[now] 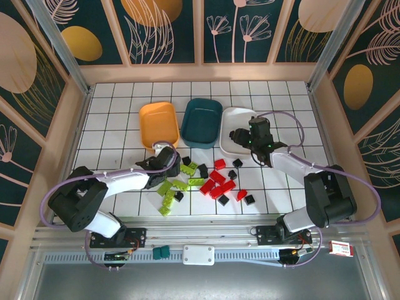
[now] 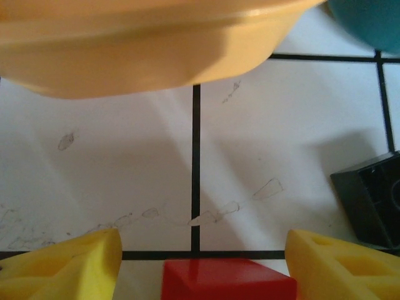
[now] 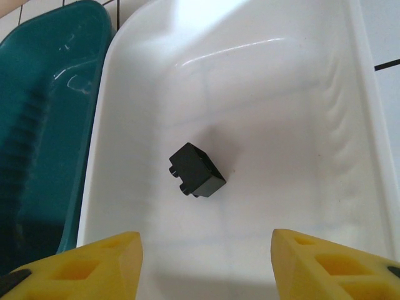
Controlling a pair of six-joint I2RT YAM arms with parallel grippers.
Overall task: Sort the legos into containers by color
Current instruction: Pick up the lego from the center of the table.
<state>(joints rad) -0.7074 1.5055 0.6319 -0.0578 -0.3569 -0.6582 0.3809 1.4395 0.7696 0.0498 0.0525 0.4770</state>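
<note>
Jaws of the right gripper (image 3: 206,247) are standing well apart with nothing between them, hanging over the white tub (image 3: 325,125). A black brick (image 3: 197,170) is lying on the tub floor just ahead of the fingertips, midway between them. The dark teal tub (image 3: 44,112) is sitting beside the white one, on this gripper's left.

The left gripper (image 2: 203,244) is hovering low over the table (image 2: 125,162), jaws also apart. A red brick (image 2: 228,279) is sitting between them near the palm, with a gap showing on its left. It is not being gripped. The orange tub (image 2: 144,44) is lying just ahead of the fingertips, and a second black brick (image 2: 369,197) is ahead to the right. Loose legos (image 1: 217,177) are lying scattered just to this gripper's right.
</note>
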